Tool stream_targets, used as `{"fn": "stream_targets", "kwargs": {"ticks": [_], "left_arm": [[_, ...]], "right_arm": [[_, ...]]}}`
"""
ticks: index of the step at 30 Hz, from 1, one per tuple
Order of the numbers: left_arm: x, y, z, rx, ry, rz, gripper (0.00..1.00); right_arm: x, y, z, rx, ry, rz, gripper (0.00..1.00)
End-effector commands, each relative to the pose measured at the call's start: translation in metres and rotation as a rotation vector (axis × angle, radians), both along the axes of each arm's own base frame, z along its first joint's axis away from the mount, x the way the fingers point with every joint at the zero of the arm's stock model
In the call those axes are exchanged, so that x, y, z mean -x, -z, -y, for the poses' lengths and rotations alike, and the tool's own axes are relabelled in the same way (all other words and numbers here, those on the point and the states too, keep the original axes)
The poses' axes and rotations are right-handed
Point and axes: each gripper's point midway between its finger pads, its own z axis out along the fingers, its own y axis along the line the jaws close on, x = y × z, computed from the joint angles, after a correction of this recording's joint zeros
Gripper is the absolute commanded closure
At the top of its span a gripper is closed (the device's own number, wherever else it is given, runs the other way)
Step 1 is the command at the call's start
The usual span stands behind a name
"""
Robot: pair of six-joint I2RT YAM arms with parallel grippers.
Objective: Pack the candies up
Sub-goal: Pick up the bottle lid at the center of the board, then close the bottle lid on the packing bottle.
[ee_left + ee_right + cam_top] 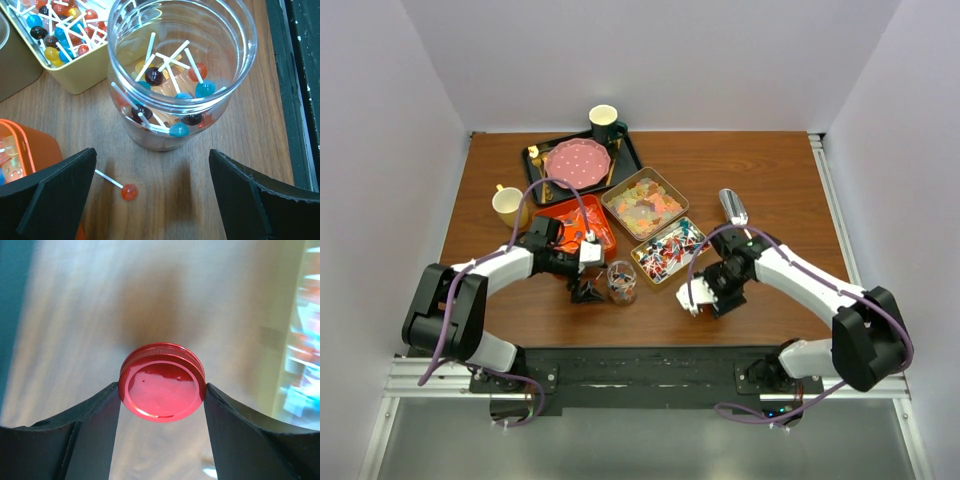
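By the desk's near edge, the candies (pixel 172 90) sit in the jar (pixel 180 130). Our left pincer (pixel 152 165) gapes empty. Our right pincer (pixel 162 390) pinches the red lid (pixel 162 395) by its slick rim, so we fear it may slip.

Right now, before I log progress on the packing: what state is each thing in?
jar, uncapped, partly filled with lollipops
red lid, off the jar, pinched between the right fingers
loose lollipop, lying on the table beside the jar
left fingers, open, empty
lollipop tin, open, stocked
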Motion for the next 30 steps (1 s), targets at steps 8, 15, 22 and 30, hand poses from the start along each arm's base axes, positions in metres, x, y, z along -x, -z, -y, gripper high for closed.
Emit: {"fn": "stream_targets", "kwargs": {"ticks": [8,15,22,30], "left_arm": [[0.004,-0.006,-0.025,-0.028,-0.061,-0.011,0.0],[0.012,-0.008,-0.042,-0.03,-0.114,0.009,0.0],[0.018,-0.012,-0.041,-0.003,-0.12,0.023,0.0],[0.026,-0.021,-0.042,0.018,-0.126,0.095,0.0]], "right_arm": [[-0.075,-0.113,-0.111,-0.243,0.21,-0.029,0.38],[-0.06,-0.131,-0.17,-0.247,0.109,-0.055,0.37],[-0.032,-0.12,-0.199,-0.16,0.005,-0.056,0.37],[-0.019,-0.104,-0.221,-0.07,-0.028,-0.048,0.36]]}}
